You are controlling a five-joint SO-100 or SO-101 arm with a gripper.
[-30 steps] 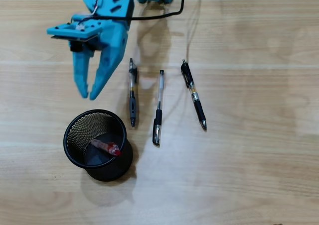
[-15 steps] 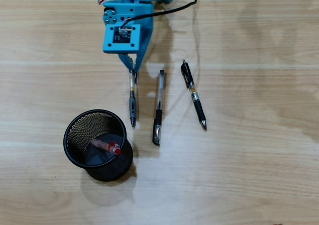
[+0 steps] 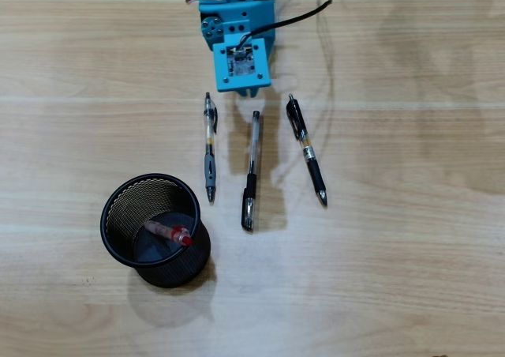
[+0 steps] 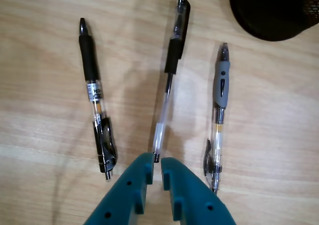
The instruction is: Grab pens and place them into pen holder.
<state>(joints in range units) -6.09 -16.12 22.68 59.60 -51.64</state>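
A: Capped pen (image 4: 169, 80), middle of three on the bench (image 3: 410, 238), lying lengthwise straight out from the fingers (image 4: 155, 166) in the wrist view.

B: Near end?

A: Bare tail just at the fingertips, apparently right at the narrow gap. Black cap at the far end, toward the holder (image 3: 155, 229).

B: Fingers?

A: Nearly together, only a thin slit left, nothing clamped. Too tight for the barrel as they stand, probably.

B: Neighbours?

A: Grey-sleeved pen (image 4: 219, 115) to the right in the wrist view, black pen (image 4: 95, 100) to the left, both roughly parallel and clear of the middle one. Sides swapped overhead: grey-sleeved pen on the left, nearer the holder.

B: Holder?

A: Upright at lower left overhead, red pen (image 3: 168, 234) already inside. From the wrist, only a dark edge at upper right.

B: Next?

A: Likely widening, then closing across the barrel, since the axis runs in line with the slit rather than across it.
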